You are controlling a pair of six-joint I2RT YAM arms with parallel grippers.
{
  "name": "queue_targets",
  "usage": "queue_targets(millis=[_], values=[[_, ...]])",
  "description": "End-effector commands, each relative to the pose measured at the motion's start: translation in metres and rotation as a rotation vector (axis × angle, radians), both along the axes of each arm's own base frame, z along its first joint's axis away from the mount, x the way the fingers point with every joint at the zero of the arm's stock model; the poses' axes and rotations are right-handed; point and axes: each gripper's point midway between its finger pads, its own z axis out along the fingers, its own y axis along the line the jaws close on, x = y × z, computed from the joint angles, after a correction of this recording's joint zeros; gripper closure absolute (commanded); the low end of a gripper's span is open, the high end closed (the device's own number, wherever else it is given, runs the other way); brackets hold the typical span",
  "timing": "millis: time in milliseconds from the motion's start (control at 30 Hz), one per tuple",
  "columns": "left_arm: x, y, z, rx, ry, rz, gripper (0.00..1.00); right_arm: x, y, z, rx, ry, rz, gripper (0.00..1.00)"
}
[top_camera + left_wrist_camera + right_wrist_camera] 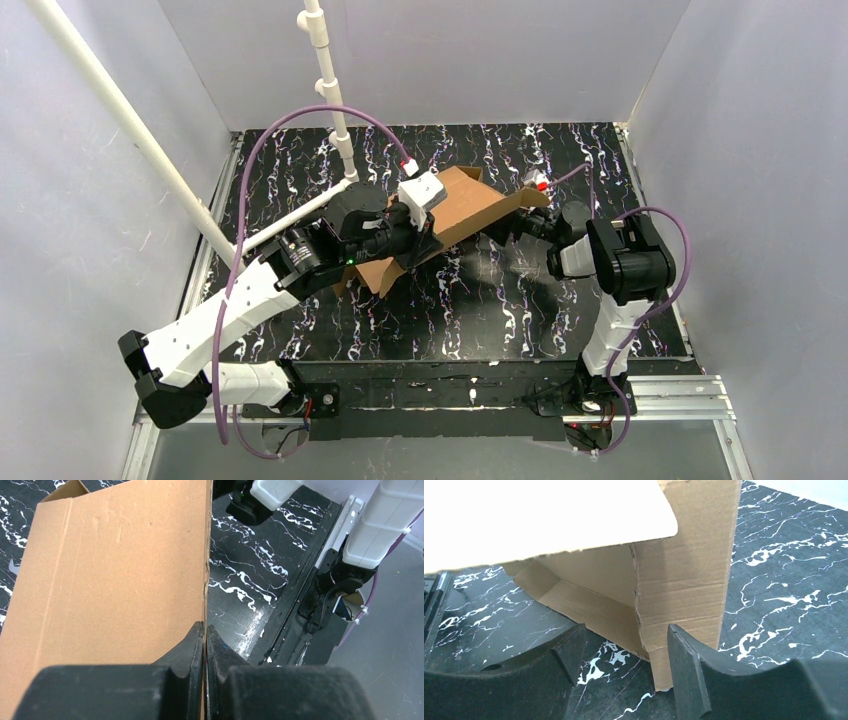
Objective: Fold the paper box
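While flanked by both arms, leans at the middle of the table (480, 310), black with white veins: box (470, 205), brown, partly raised, big panel sloping up toward the far right. At left, pinches that panel's edge with left gripper (205, 627), fingers clenched tight on the cardboard. At right, straddles a hanging side flap with right gripper (624, 630), fingers spread and released, flap just beside the right one, gap at the other.

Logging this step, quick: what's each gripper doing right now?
Left gripper: shut on the paper box, at its edge.
Right gripper: open, jaws either side of it, not clamped.
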Motion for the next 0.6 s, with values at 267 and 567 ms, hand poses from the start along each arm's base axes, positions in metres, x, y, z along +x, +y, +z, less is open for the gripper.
queue_targets(millis=[267, 567], values=[[-0.009, 0.008, -0.001, 0.009, -0.026, -0.046, 1.0, 0.017, -0.063, 0.068, 0.011, -0.148, -0.048, 0.32], [-0.015, 0.005, 0.008, -0.028, -0.025, -0.073, 1.0, 0.085, -0.05, 0.029, -0.178, -0.038, -0.153, 0.19]])
